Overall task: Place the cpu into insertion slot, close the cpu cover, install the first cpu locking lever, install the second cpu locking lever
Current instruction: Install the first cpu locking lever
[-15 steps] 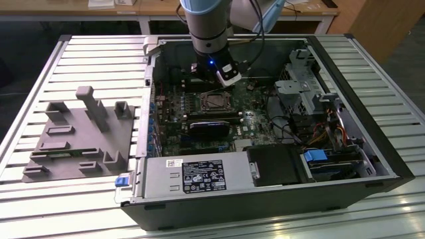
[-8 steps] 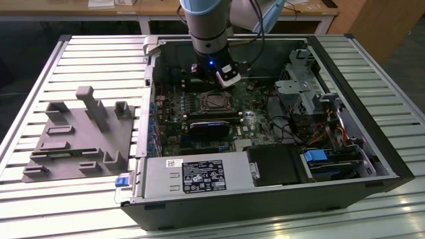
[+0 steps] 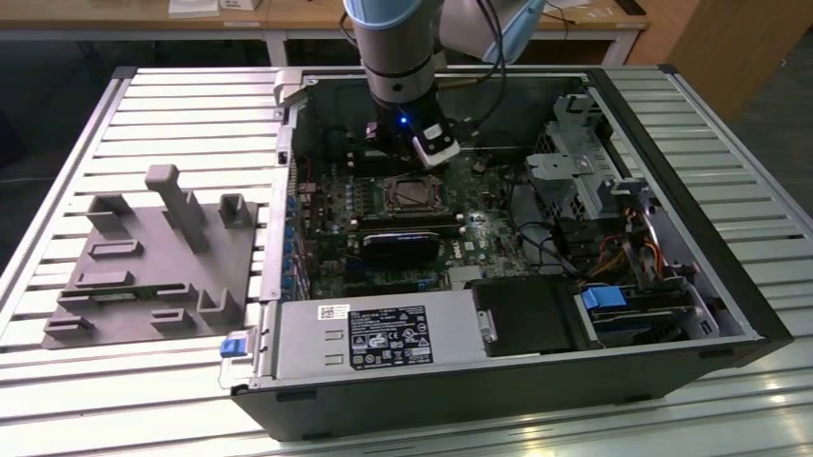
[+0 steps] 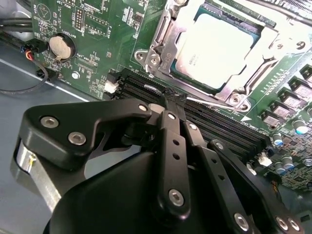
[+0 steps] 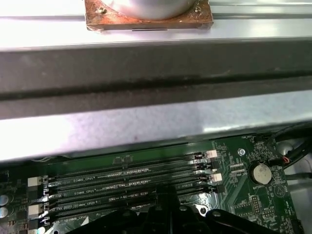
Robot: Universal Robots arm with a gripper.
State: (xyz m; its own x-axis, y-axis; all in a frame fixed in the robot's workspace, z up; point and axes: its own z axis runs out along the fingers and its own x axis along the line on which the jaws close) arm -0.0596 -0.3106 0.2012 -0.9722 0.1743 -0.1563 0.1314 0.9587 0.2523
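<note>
Fig.: open PC case [image 3: 730, 286] on slatted table [image 3: 102, 133], w/ grey jig [image 3: 152, 257] on the table at the exterior view's left and PSU [image 3: 381, 333] along the case's near edge. My arm [image 3: 400, 57] drops into the case from above, over the green board [image 3: 330, 248]. Cpu [image 4: 214, 46] sits in the slot [image 3: 387, 194], silver top up; approx. mid-board in the exterior view. Cover [image 4: 165, 41] lies down flat over it, the cpu top showing through its window. In the second wrist view a thin lever rod [image 4: 214, 103] runs along the cover edge nearest me; whether it is latched, cannot tell. My gripper [image 4: 171, 100] is clenched: in both wrist views the fingers [image 5: 163, 214] meet w/ no gap, and I see nothing between them. Tips are low over the RAM slots [image 4: 219, 124], just beside the cover's near corner and close to one end of the rod; contact w/ the rod not discernible. RAM slots [image 5: 122, 183] are four long black rows in the first wrist view, w/ case wall beyond them. Coin cell [image 4: 62, 46] lies on the board well apart from the slot, past the end of the RAM slots [image 5: 259, 172].
</note>
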